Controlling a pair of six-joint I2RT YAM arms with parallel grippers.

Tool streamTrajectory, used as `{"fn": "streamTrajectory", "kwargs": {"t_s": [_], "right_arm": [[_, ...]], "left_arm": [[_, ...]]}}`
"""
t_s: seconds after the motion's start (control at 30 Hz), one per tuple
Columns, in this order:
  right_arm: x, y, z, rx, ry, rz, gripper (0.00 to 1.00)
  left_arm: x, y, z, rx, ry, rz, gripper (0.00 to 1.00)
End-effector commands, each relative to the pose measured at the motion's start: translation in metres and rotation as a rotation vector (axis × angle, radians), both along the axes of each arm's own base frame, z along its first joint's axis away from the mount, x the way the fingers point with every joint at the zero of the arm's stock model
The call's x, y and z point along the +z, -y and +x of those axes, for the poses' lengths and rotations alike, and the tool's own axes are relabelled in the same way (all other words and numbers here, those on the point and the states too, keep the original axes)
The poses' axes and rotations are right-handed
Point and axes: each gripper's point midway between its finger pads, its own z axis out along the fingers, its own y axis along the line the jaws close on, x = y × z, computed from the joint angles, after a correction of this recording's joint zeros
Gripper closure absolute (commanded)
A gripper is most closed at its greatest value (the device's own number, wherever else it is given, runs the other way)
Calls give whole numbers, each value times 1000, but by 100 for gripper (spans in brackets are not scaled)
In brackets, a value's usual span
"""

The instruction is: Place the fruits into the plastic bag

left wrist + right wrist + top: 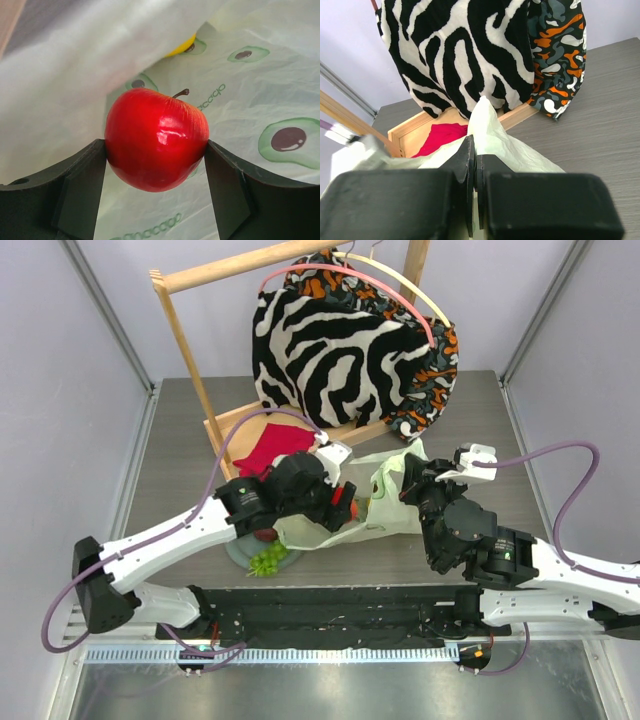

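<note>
A glossy red apple (156, 140) sits between the two fingers of my left gripper (156, 152), which is shut on it, both pads touching its sides. It hangs inside the mouth of the pale-green plastic bag (260, 90), where a yellow fruit (182, 47) peeks out under a fold. In the top view my left gripper (340, 502) is at the bag's (385, 512) left opening. My right gripper (476, 155) is shut on a raised fold of the bag (492, 132) and holds it up. A green grape bunch (268, 560) and a dark fruit (265, 535) lie on the plate (238, 554).
A wooden rack (190, 350) stands behind the bag, draped with zebra-striped fabric (330, 350) and a camouflage-patterned cloth (435, 370). A red cloth (270, 452) lies on the rack's base. The grey-green plate is near the left arm, close to the table's front edge.
</note>
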Motion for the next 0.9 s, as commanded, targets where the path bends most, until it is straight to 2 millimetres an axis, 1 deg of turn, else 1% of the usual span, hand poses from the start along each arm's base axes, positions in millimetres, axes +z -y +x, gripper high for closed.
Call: {"fn": "streamTrajectory", "kwargs": {"t_s": [0.0, 0.03, 0.13, 0.27, 0.3, 0.33, 0.53, 0.6, 0.73, 0.87], "right_arm": [[9, 3, 0, -12, 8, 69, 99], [8, 2, 0, -10, 8, 69, 99], [8, 1, 0, -6, 7, 69, 99], [9, 0, 1, -6, 8, 68, 99], [9, 0, 1, -6, 7, 69, 99], [9, 0, 1, -6, 8, 68, 99], [8, -3, 1, -3, 6, 64, 99], [7, -4, 1, -1, 5, 63, 99], [7, -4, 1, -3, 5, 61, 99], [7, -4, 1, -3, 5, 60, 99]], "left_arm": [[-27, 16, 2, 18, -16, 19, 36], [-35, 18, -1, 15, -29, 25, 33], [-51, 22, -3, 23, -66, 34, 29], [-55, 21, -4, 27, -76, 38, 19], [-53, 21, -5, 23, -74, 35, 18], [-51, 21, -5, 23, -72, 31, 12], [-48, 20, -8, 6, -68, 22, 0], [-48, 21, -9, 1, -71, 22, 0], [-43, 21, -9, -3, -63, 7, 0], [-24, 23, -12, -36, -35, -45, 0]]}}
